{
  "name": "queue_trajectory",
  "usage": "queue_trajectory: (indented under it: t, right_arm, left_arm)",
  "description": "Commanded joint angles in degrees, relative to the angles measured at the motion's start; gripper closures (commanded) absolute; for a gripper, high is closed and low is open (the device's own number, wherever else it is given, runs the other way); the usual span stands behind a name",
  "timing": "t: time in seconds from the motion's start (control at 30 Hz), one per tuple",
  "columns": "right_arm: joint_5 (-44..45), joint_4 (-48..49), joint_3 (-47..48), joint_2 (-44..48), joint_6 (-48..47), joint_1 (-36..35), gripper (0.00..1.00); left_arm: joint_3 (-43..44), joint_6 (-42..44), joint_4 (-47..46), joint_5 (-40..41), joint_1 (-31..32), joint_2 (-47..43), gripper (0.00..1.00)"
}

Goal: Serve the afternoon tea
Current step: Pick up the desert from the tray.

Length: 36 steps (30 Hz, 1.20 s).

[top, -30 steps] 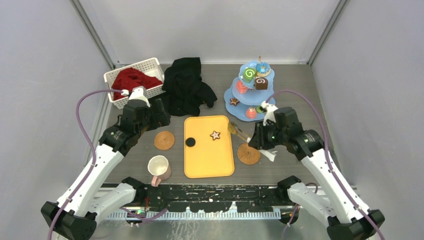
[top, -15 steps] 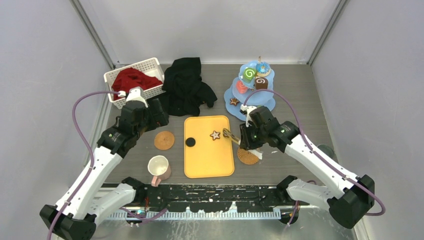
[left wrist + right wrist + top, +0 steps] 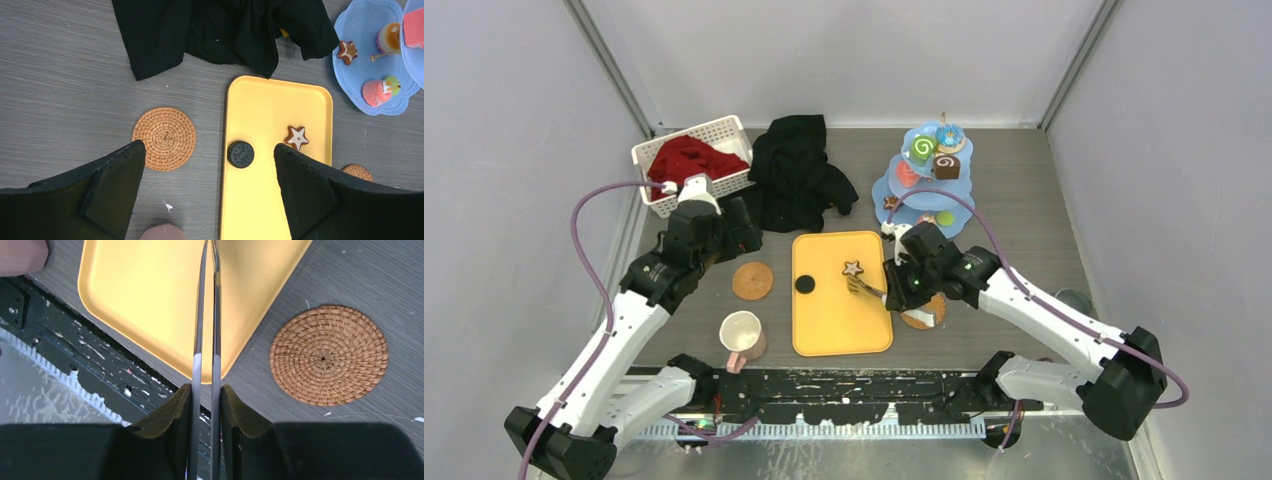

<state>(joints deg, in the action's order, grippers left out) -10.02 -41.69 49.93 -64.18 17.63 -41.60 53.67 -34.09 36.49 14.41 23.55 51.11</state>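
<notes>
- As the right arm has swung left from beside the pale-blue tiered stand (image 3: 879,187), its right fingers (image 3: 176,412) now hang over the yellow tray (image 3: 839,335), pinched narrowly on a pair of metal tongs (image 3: 200,325).
- In the top view the tong tips lie just beside the star cookie (image 3: 853,268) on the tray, so lifting it to the stand looks like the step in hand.
- The left fingers (image 3: 112,180) have stayed spread wide and hold nothing, above the bench (image 3: 1024,180).
- The right wrist view shows the two blades nearly together, but neither their tips nor the cookie.
- The left wrist view and the top view show the embossed dark round cookie (image 3: 241,154) and a second star on the stand's lowest tier.
</notes>
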Motion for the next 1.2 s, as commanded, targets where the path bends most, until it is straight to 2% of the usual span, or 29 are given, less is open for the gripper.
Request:
queue_trajectory:
  t: [0.0,0.17,0.43,0.7,1.17]
  right_arm:
    - [4.82,1.99,4.15,2.13,1.53,-0.58,0.94]
    - [10.48,-0.23,5.25,3.79,3.45,-1.32,0.86]
    - [19.78,-1.61,4.79,3.08,2.53,-8.33,0.7]
    - [19.26,-1.99,4.84,1.87,1.47,-11.07,0.59]
    - [18.7,0.92,4.88,-2.37,0.02,-11.61,0.52]
  left_arm:
    - [2.35,-0.02,-1.05,0.18,-0.25,-0.93,0.01]
    - [1.58,-0.02,-0.98,0.48,-0.26,-2.05,0.01]
    - [1.45,-0.02,-0.89,0.18,-0.22,-2.62,0.01]
    - [1.35,-0.1,-1.26,-0.12,-0.26,-2.17,0.01]
    - [1.37,0.07,-1.64,0.0,-0.26,-1.33,0.01]
